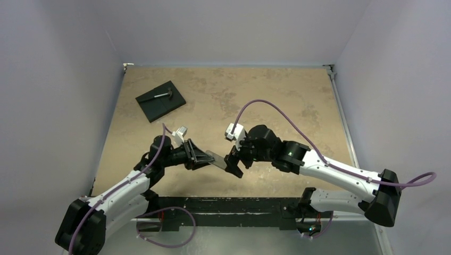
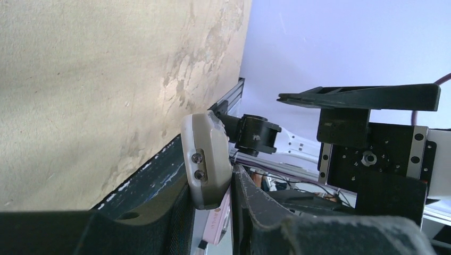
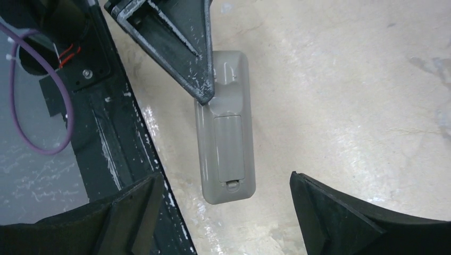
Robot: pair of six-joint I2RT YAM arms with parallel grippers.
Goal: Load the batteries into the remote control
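Observation:
My left gripper (image 1: 206, 157) is shut on the remote control (image 1: 217, 158) and holds it above the table's near half. In the left wrist view the remote's grey end (image 2: 206, 159) sticks up between my fingers (image 2: 266, 212). In the right wrist view its grey back (image 3: 226, 138) faces the camera with the battery cover closed, and a left fingertip (image 3: 181, 48) presses on its far end. My right gripper (image 1: 234, 166) is open and empty, its jaws spread wide just past the remote's free end (image 3: 226, 212). No batteries are in view.
A black square slab (image 1: 160, 101) with a small grey hammer-like tool (image 1: 162, 95) on it lies at the back left. The dark rail (image 1: 223, 204) carrying the arm bases runs along the near edge. Grey walls enclose the tan table (image 1: 276, 95).

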